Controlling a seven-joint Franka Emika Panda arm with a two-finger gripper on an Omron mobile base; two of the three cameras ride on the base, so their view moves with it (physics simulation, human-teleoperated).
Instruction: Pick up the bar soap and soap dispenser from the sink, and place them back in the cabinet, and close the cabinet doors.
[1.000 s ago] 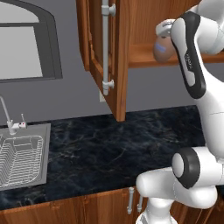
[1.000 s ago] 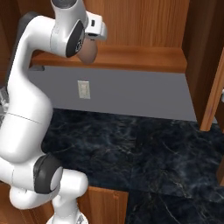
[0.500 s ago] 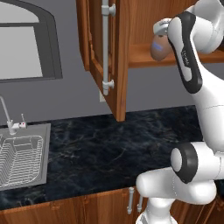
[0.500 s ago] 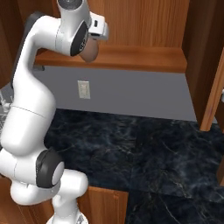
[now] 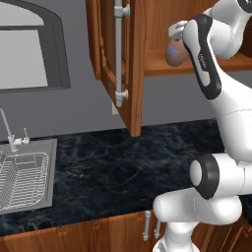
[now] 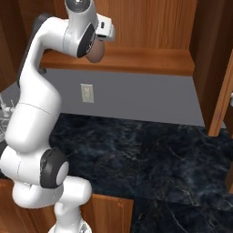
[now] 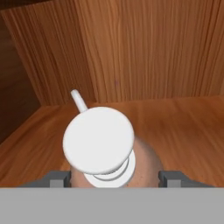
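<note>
**Placing soap dispenser on cabinet shelf — mid-task**

Holding the soap dispenser (image 7: pixel 111 151) over the inner shelf of the cabinet (image 6: pixel 150 61). Gripper (image 7: pixel 114 178) fingers are sitting either side of the brown body and look closed on it; in the hand view the white pump top is facing the camera, spout pointing toward the far-left back corner. Whether the base is touching the shelf board or hanging just above it, cannot tell.

Progress, judging from the frames:
- Dispenser is out of the sink (image 5: pixel 29 170) and at the shelf, not released.
- Bar soap: not finding it in the visible part of the basin or on the shelf area in front of the hand, so status unknown.
- Cabinet doors (image 5: pixel 129 64) are standing open; left door with its silver bar handle is swung out toward the room. Closing is left to do.

Dispenser look: rounded brown teardrop bottle, wider at the bottom, small blue label showing in the left base view (image 5: pixel 173 52), white round pump cap. Standing roughly upright in the grip.
</note>
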